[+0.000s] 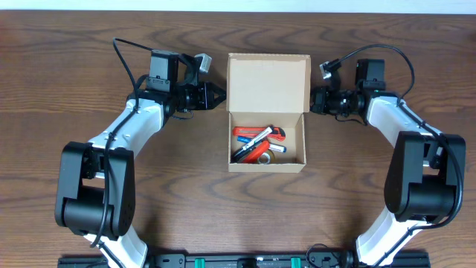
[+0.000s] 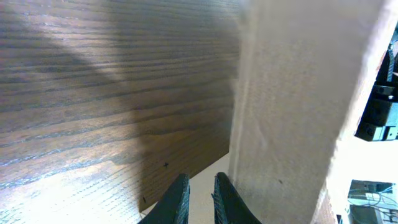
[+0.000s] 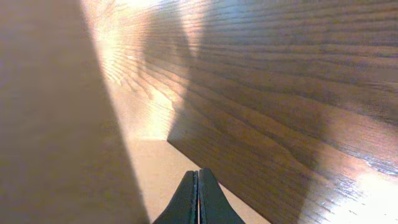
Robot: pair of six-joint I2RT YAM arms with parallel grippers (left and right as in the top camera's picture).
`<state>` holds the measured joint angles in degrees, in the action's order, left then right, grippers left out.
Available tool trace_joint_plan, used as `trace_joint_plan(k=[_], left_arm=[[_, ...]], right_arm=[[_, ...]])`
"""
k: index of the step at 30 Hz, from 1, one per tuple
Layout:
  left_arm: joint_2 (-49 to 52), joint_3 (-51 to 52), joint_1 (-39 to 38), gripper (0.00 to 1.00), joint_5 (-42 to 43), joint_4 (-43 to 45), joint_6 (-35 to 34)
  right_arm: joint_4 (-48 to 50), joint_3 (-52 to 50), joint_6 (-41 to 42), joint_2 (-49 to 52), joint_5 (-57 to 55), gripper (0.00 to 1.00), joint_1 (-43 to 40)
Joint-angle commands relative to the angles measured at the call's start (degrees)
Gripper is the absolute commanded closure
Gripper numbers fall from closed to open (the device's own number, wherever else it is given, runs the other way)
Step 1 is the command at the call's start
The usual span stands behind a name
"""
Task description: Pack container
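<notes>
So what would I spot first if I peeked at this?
The open box mid-table, holding red cutters, markers and a roll of tape. Then the white left arm and right arm on either side, with the left fingers slightly open and right fingers pinched together beside its raised lid.

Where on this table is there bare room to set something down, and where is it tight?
Bare table lies in front of the container, between the left arm and right arm, and outside each arm. Tight spots: beside the open lid, where the left hand and right hand sit at its side edges, and inside, among the items.
</notes>
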<state>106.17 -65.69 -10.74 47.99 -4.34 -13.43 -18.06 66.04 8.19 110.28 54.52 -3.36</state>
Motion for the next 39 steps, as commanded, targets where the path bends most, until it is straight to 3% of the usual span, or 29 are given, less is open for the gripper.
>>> trace_joint_plan(k=[1, 13, 22, 39], left_arm=[[-1.27, -1.03, -0.55, 0.85, -0.26, -0.11, 1.53], [-1.29, -1.03, -1.66, 0.85, -1.97, -0.11, 2.32], [-1.29, -1.05, -1.66, 0.85, -2.43, -0.11, 2.29], [-1.38, -2.91, -1.66, 0.85, -2.97, -1.2, 2.34]], right_arm=[[-0.33, 1.03, -2.12, -1.57, 0.26, 0.99, 0.68], [4.35, 1.03, -4.63, -1.57, -1.07, 0.99, 0.66], [15.47, 1.05, -3.04, -1.57, 8.57, 0.99, 0.66], [15.37, 1.14, -3.04, -2.01, 15.85, 0.99, 0.83]])
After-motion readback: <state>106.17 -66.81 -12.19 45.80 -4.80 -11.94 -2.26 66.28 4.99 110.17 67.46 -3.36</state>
